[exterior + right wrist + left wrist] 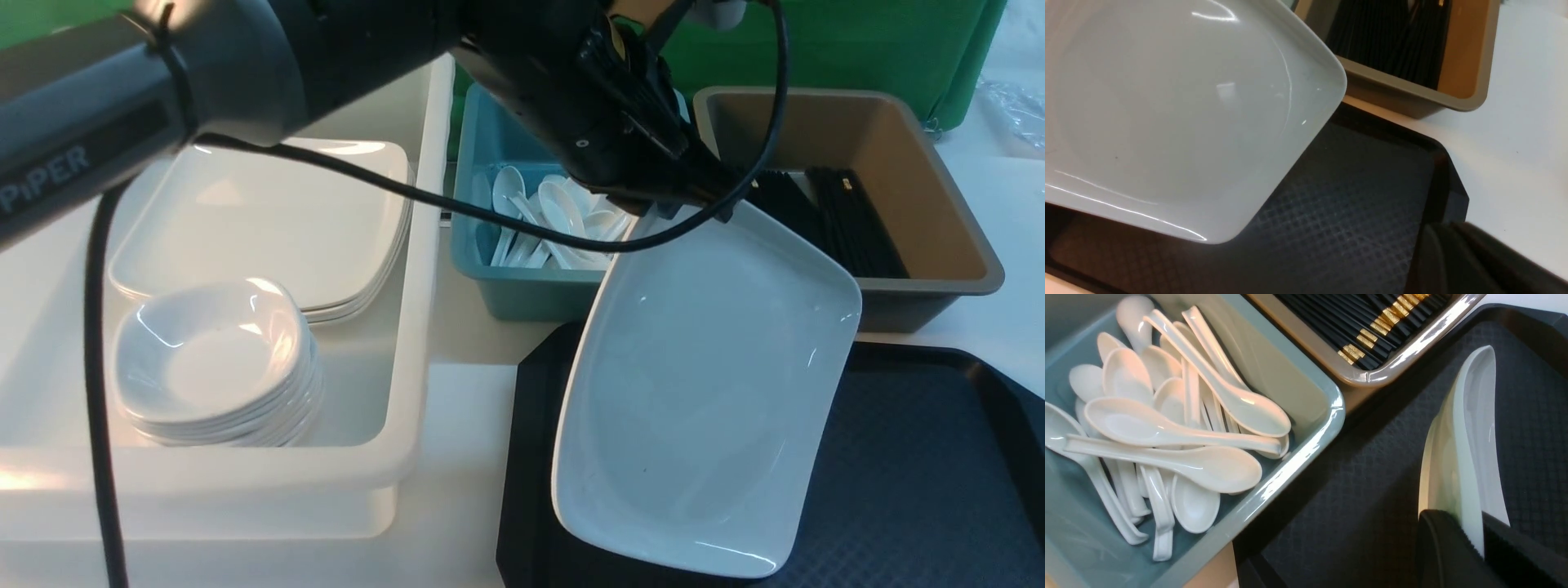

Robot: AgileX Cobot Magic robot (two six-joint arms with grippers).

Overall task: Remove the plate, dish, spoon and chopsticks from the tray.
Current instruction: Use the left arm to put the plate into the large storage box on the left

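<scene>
White plate (702, 392), lower centre of front view, hangs tilted over the tray (914, 457), rim pinched by left jaws. Right jaws pressed together, empty. Visible tray otherwise bare; only the plate is left.

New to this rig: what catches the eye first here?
The big white plate hangs tilted steeply over the black tray at front right, its far rim pinched in the left hand. Behind it sit a teal bin of white spoons and a brown bin of black chopsticks.
</scene>
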